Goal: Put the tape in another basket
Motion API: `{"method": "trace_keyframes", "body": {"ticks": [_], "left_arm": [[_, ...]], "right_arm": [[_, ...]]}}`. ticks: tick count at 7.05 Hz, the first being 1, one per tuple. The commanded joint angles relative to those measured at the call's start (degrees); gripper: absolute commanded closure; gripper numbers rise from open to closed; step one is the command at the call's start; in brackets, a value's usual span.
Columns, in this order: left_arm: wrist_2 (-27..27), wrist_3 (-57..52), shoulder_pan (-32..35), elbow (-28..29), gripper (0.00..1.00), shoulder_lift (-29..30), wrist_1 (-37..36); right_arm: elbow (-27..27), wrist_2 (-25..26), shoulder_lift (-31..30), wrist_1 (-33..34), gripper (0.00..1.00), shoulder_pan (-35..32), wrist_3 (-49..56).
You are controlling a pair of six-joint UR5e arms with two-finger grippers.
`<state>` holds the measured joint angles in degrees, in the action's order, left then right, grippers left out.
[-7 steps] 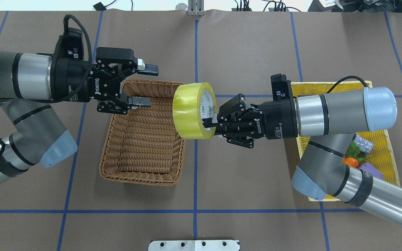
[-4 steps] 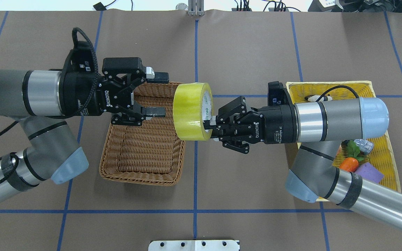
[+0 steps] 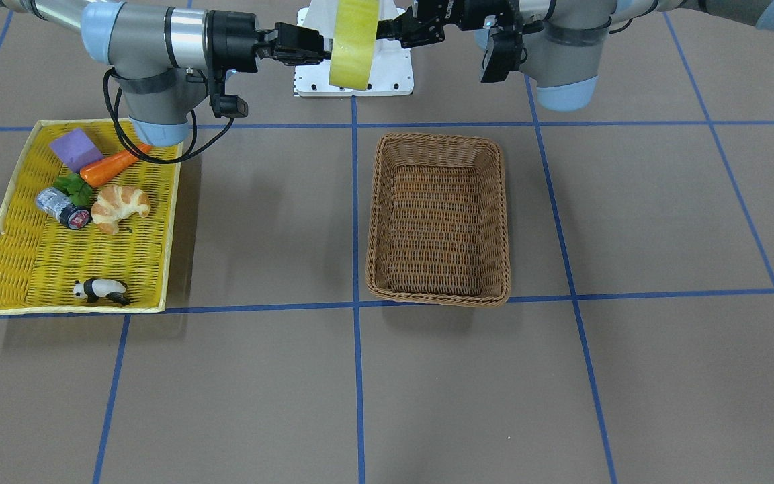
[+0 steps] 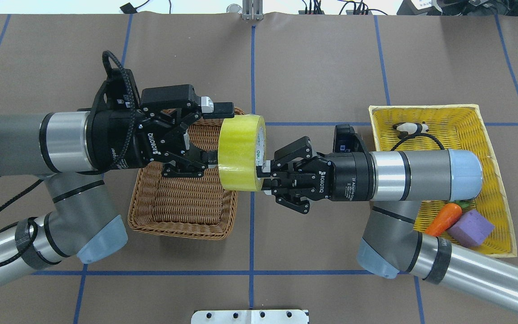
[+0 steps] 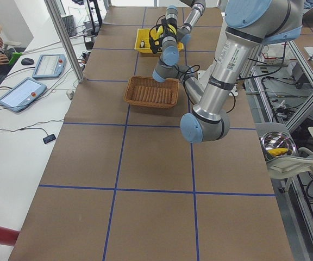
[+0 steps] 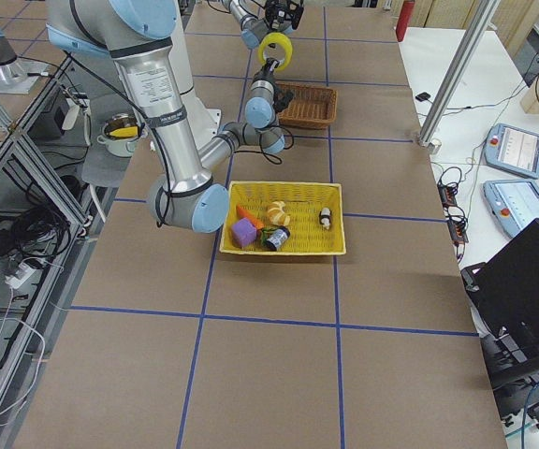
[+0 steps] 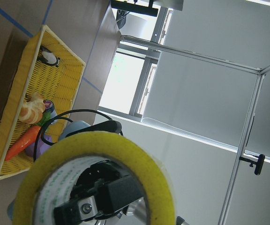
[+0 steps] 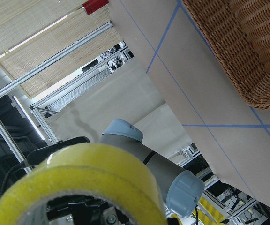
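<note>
— Where is the tape [image 4: 239,153]?

— In the right claw [image 4: 264,176], held up off the table [image 4: 322,67]. That claw is closed on the tape's wall, with one finger inside the ring and the other on the yellow outside. The tape stands on edge at the claw's tip, and one open face is turned back toward the claw.

— And the left claw [image 4: 217,132]?

— It is spread wide and grips nothing. It points at the tape from the opposite side. The finger farther from the robot reaches past the tape's edge. The tip of the nearer finger sits at the tape's other face, but I cannot tell whether it touches.

— The basket [image 4: 182,207]?

— It is on the table below the left claw. In the overhead view the tape overlaps the basket's rim on the side toward the right claw.

— Anything else?

— A yellow tray [image 4: 488,135] lies behind the right claw, partly under that arm. It holds a panda [image 4: 409,129], a carrot [image 4: 443,219], a purple block [image 4: 470,228], a croissant [image 3: 120,205] and a can [image 3: 62,207].
</note>
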<state>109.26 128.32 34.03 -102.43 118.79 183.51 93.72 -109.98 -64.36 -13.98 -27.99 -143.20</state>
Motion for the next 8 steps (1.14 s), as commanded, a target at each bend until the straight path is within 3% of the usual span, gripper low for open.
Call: {"method": "trace_keyframes", "body": {"ticks": [1, 3, 4, 6, 7, 8], "left_arm": [[-0.5, 0.0, -0.3, -0.2, 0.04, 0.0, 0.1], [-0.5, 0.0, -0.4, -0.3, 0.09, 0.0, 0.1], [-0.5, 0.0, -0.8, -0.3, 0.24, -0.1, 0.1], [-0.5, 3.1, -1.3, -0.2, 0.93, -0.2, 0.1], [-0.5, 3.6, -1.3, -0.3, 1.0, -0.2, 0.1], [-0.5, 3.6, -1.3, -0.3, 1.0, -0.1, 0.0]], "right_arm": [[0.0, -0.6, 1.1, -3.7, 1.0, 1.6, -4.2], [-0.1, -3.0, 1.1, -3.7, 1.0, 1.9, -4.5], [-0.1, -3.0, 0.8, -3.7, 1.0, 2.0, -4.5], [-0.2, -3.0, 0.7, -3.8, 1.0, 1.9, -4.4], [-0.4, -2.8, 0.7, -3.8, 0.86, 1.6, -4.0], [-0.6, -2.8, 0.4, -3.7, 0.01, 0.6, -3.9]]}}
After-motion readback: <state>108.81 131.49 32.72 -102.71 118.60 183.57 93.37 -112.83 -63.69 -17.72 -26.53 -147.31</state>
